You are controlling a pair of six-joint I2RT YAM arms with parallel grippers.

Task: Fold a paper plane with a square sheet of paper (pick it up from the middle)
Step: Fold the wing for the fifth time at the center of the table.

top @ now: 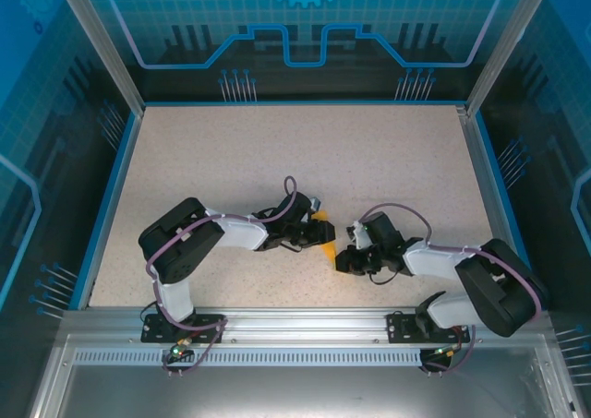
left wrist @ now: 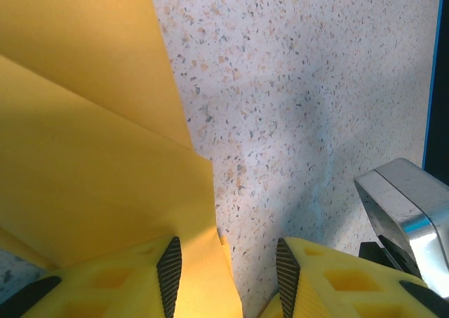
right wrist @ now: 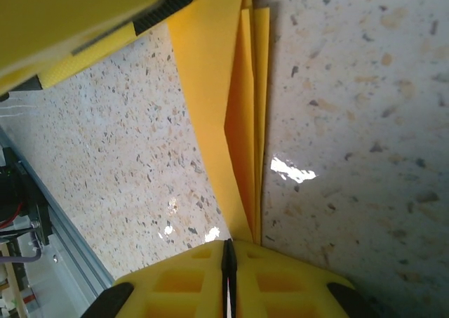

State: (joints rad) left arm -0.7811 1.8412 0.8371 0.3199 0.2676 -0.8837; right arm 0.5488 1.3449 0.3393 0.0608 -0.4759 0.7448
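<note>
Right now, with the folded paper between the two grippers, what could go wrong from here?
1. The right gripper is nearly shut beside the narrow end of the paper, whose layers splay apart; a tug could slip or undo the folds.
2. The left gripper stands open with the paper's edge partway between its jaws; closing might crumple it.

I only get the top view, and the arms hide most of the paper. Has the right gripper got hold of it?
Observer: No. The right gripper is nearly shut beside the paper, which runs under one finger.
Operator: And the left one?
Observer: The left gripper has its jaws apart. The paper's edge lies between them, and bare table shows in the gap.
Operator: Is it folded yet?
Observer: Yes, the right wrist view shows several stacked layers along one edge.
</note>
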